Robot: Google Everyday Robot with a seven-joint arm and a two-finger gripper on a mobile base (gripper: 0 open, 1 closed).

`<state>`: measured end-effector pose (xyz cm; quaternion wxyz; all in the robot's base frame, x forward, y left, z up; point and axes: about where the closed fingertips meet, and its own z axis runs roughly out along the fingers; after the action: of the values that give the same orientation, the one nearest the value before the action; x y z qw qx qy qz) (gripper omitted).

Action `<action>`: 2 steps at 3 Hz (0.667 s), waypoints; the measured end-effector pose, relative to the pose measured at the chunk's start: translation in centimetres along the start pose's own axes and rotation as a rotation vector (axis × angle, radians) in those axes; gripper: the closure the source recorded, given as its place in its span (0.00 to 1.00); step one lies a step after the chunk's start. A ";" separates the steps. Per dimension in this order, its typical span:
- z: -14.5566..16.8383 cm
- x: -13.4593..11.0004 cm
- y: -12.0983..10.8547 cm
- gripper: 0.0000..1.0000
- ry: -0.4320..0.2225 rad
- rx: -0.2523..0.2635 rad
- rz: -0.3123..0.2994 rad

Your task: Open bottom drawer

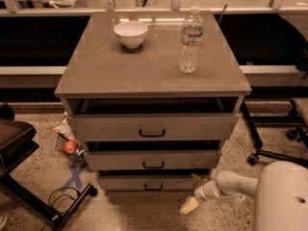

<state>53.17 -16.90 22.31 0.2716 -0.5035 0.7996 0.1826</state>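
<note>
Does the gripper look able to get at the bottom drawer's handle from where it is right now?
Probably yes. The gripper sits low, just off the right end of the bottom drawer, at about the height of the handle. Nothing stands between them along the drawer front.
</note>
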 end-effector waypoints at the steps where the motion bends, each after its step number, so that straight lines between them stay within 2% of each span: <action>1: 1.5 -0.1 -0.5 0.00 -0.009 -0.018 -0.038; 2: 2.1 -0.7 -0.9 0.00 -0.008 -0.023 -0.087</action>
<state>54.72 -15.64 21.06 0.2768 -0.5401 0.7737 0.1819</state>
